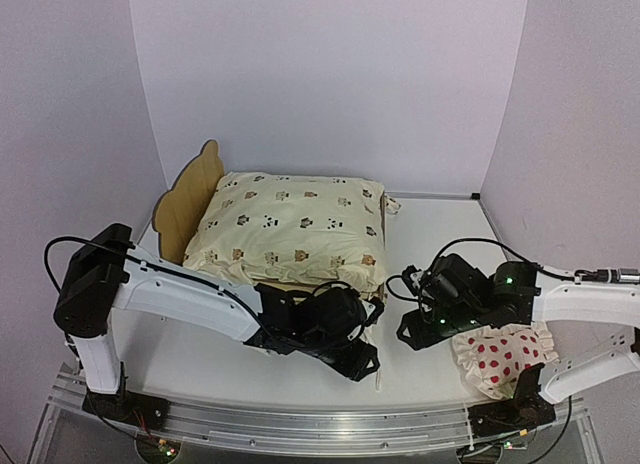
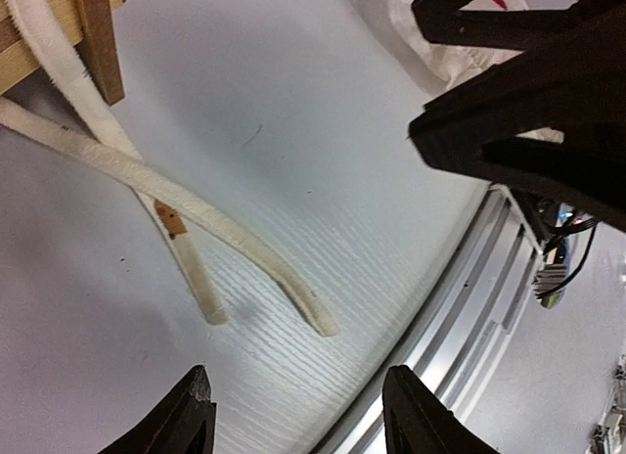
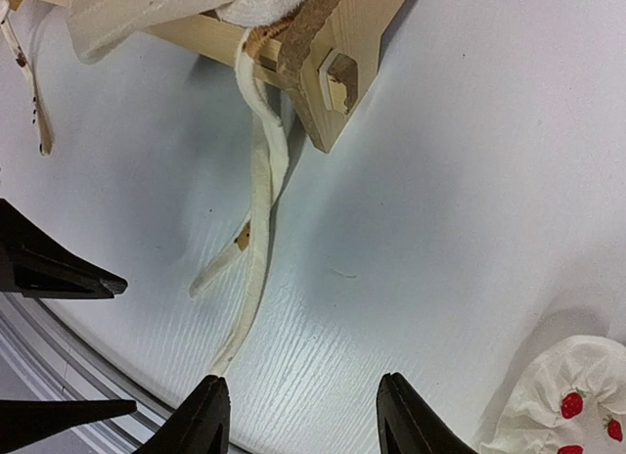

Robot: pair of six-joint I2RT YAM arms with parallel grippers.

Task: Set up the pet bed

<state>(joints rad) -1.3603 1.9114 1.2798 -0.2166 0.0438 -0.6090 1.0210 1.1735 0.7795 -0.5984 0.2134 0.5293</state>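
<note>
Jaws both parted; only overhead shows the headboard [image 1: 188, 206]

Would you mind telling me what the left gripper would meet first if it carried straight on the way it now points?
Probably the loose ends of the two cream fabric ties lying on the white table, just ahead of the open left gripper; depth is unclear.

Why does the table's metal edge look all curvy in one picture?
Left wrist: the wide lens bends the metal rail into a curve. Top external: the same rail looks straight, under even light. Right wrist: soft shadows lie beside the cream ties.
</note>
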